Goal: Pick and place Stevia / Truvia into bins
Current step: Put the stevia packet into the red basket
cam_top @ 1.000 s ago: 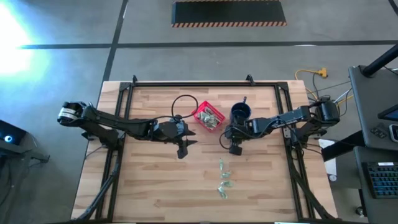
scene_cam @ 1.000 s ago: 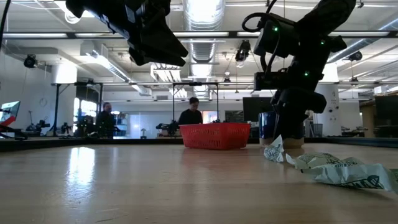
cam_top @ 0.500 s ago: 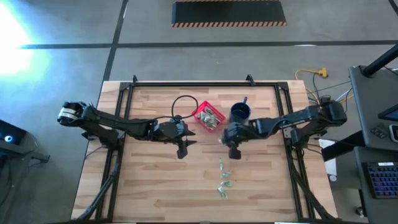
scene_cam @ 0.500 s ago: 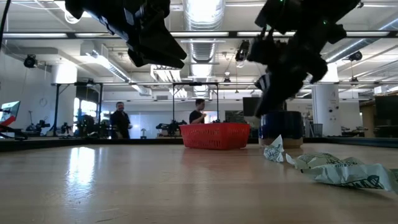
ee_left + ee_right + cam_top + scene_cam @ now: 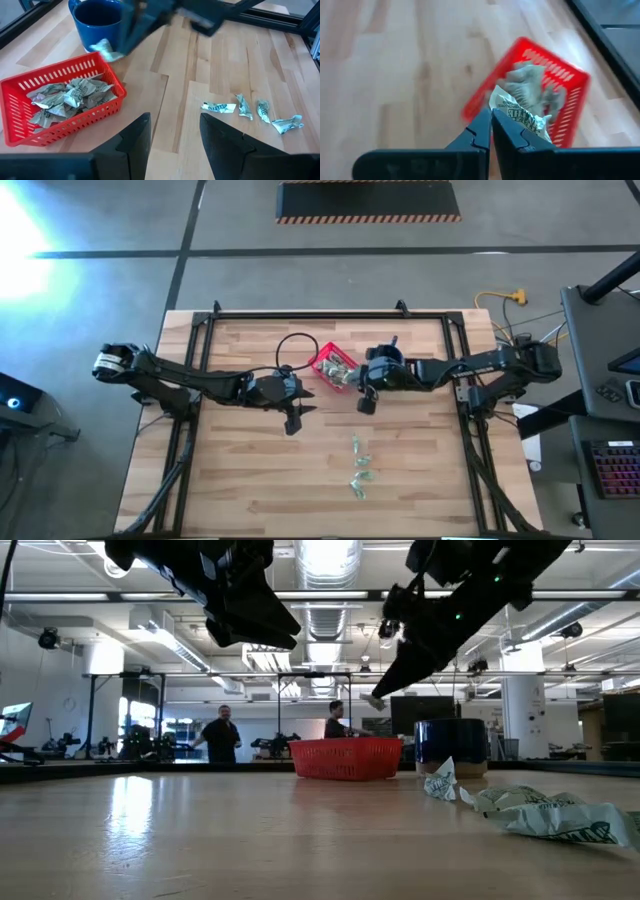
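Note:
My right gripper (image 5: 376,700) hovers in the air, shut on one pale green-and-white sachet (image 5: 519,118), just off the near right corner of the red basket (image 5: 335,368). The basket rests flat on the table and holds several crumpled sachets (image 5: 70,95). A few more sachets (image 5: 358,468) lie flat on the wood nearer the table's near edge, also seen in the left wrist view (image 5: 243,106). My left gripper (image 5: 292,420) is open and waits above the table, left of the basket, touching nothing. My right gripper pinches one end of the sachet (image 5: 506,111) between its two fingertips (image 5: 481,125). The fingers slant down toward the table's left. The sachet is lifted clear of the table, and its crumpled free end (image 5: 104,48) sticks out past the fingertips.
A dark blue mug (image 5: 450,745) stands right of the basket, partly under my right arm in the high view. A black cable loop (image 5: 295,345) arches above the table beyond the left gripper. Bare wood spreads left of the sachets. People stand in the room behind (image 5: 220,735).
My right gripper has risen from table height near the mug and swung toward the table's left and far side, up to the basket, tipping from pointing straight down to a slant. It has stayed shut and carried the sachet along.

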### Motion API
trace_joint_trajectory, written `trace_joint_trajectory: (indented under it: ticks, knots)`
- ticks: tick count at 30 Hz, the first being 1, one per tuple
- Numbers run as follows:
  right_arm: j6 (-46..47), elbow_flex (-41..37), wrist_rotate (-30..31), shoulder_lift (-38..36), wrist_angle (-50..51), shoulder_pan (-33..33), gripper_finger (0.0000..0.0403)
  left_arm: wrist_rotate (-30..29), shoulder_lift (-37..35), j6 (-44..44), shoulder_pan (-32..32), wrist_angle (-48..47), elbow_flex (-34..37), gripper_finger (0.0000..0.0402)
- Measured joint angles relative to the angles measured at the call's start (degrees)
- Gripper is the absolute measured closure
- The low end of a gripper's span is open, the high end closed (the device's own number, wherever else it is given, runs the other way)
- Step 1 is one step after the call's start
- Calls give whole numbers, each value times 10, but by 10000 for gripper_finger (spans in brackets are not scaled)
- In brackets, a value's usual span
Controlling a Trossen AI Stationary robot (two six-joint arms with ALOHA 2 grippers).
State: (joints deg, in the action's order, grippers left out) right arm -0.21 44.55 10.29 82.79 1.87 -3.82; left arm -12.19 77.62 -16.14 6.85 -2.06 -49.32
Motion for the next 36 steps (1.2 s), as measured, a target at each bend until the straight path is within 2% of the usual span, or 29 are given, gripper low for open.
trace_joint_trajectory:
  ticks: [7,11,20,24,31,33,36]
  knots:
    - [32,0,1,53,-56,-39,394,0,0,-1,0,2,0,248]
    - [47,1,-27,64,-57,-53,386,0,0,-10,0,2,0,248]
    - [62,1,-36,48,-54,-57,313,0,0,-15,0,1,0,248]
    - [62,1,-123,22,-45,-56,293,0,0,-15,0,2,0,248]
    - [91,1,-346,-18,25,-35,289,0,0,-15,0,6,0,248]
    - [93,1,-378,-18,41,-14,292,0,0,-15,0,7,0,248]
    - [86,1,-388,-17,50,26,297,0,0,-15,0,8,0,248]
